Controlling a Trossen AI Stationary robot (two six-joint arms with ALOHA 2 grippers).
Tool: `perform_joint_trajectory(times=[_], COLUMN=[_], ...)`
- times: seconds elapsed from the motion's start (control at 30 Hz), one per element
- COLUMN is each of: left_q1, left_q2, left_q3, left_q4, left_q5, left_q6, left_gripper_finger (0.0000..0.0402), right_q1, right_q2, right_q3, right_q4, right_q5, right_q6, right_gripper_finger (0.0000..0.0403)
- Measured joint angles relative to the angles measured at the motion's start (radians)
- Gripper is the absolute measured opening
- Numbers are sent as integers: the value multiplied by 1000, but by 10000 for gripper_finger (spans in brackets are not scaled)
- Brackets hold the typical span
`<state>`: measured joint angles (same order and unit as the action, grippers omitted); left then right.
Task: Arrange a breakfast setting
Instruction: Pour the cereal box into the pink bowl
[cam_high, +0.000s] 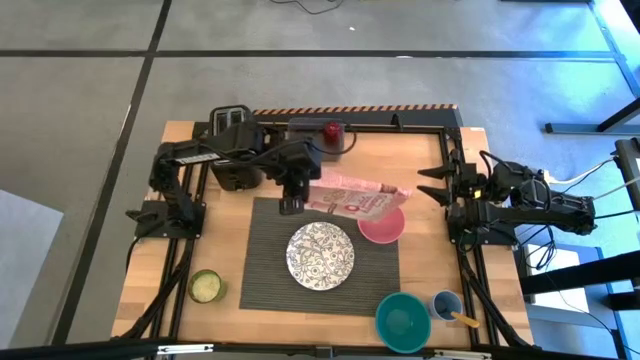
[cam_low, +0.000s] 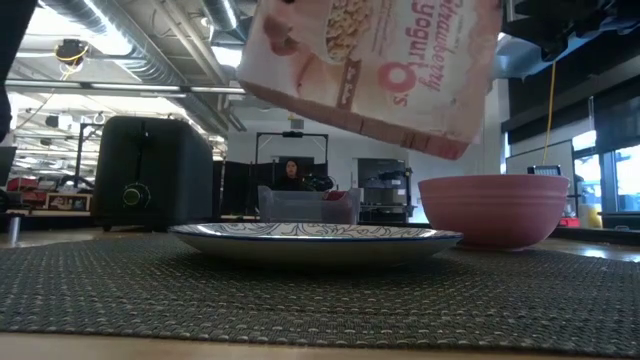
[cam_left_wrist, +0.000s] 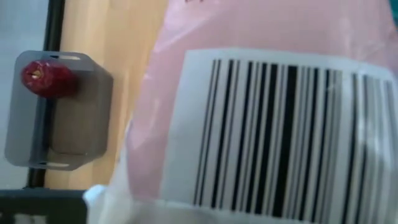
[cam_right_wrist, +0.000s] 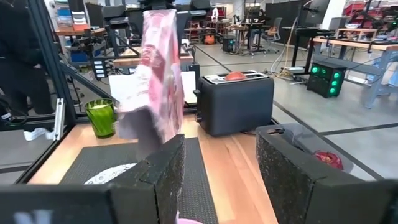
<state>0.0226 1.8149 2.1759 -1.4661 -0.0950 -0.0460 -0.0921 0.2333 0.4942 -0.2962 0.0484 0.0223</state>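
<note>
My left gripper (cam_high: 293, 200) is shut on a pink printed bag (cam_high: 355, 197) held in the air over the dark ribbed mat (cam_high: 270, 270). The bag's far end reaches over the pink bowl (cam_high: 385, 228), which stands on the mat's right part. The white patterned plate (cam_high: 320, 253) rests on the mat's middle. The red apple (cam_high: 331, 129) sits on a grey holder at the far edge. My right gripper (cam_high: 435, 190) is open and empty at the right, level with the bowl. A small cup holds a spoon (cam_high: 462, 318). My left gripper holds the bag by its end toward the table's left (cam_high: 318, 195), coming from the left side. The bag's barcode face (cam_left_wrist: 280, 124) fills the wrist view and hides the fingers. The bag is lifted clear, slanting above the plate and bowl (cam_low: 370, 60).
A black toaster (cam_high: 232, 120) stands at the far left, something orange-brown in its slot (cam_right_wrist: 235, 76). A green glass tumbler (cam_high: 205, 286) is near left, a teal bowl (cam_high: 400, 318) near right beside the small cup (cam_high: 446, 303). A black frame rims the table.
</note>
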Motion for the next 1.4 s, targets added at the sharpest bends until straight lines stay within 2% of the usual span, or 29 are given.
perform_joint_trajectory(times=[0.1,0.27,0.37,0.5,0.6,0.73,0.83,0.9,0.97,1.03,1.1,1.4], left_q1=[-1,0,-12,-27,-28,-43,-44,-46,-40,-40,-40,-49], left_q2=[30,32,32,32,32,43,50,50,53,55,54,54], left_q3=[40,49,49,49,49,49,44,47,46,45,46,46], left_q4=[-28,-46,-49,-48,-49,-48,-58,-49,-59,-62,-53,-31], left_q5=[0,-94,-57,-61,-116,-130,-52,-101,-91,-127,-95,-84], left_q6=[1,-28,-21,-23,-43,-55,-30,-32,-36,-51,-40,-24], left_gripper_finger=[172,172,172,172,172,172,172,172,172,172,172,172], right_q1=[0,0,0,0,0,0,0,0,0,0,0,0], right_q2=[0,0,0,0,0,0,0,0,0,0,0,0], right_q3=[0,0,0,0,0,0,0,0,0,0,0,0], right_q4=[0,0,-2,-10,-9,-9,-9,-9,-9,-10,-10,-11], right_q5=[3,2,2,2,2,1,1,1,1,-1,-7,-7], right_q6=[0,0,0,0,0,0,0,0,0,1,5,7], right_gripper_finger=[186,186,186,186,186,186,186,186,186,186,186,186])
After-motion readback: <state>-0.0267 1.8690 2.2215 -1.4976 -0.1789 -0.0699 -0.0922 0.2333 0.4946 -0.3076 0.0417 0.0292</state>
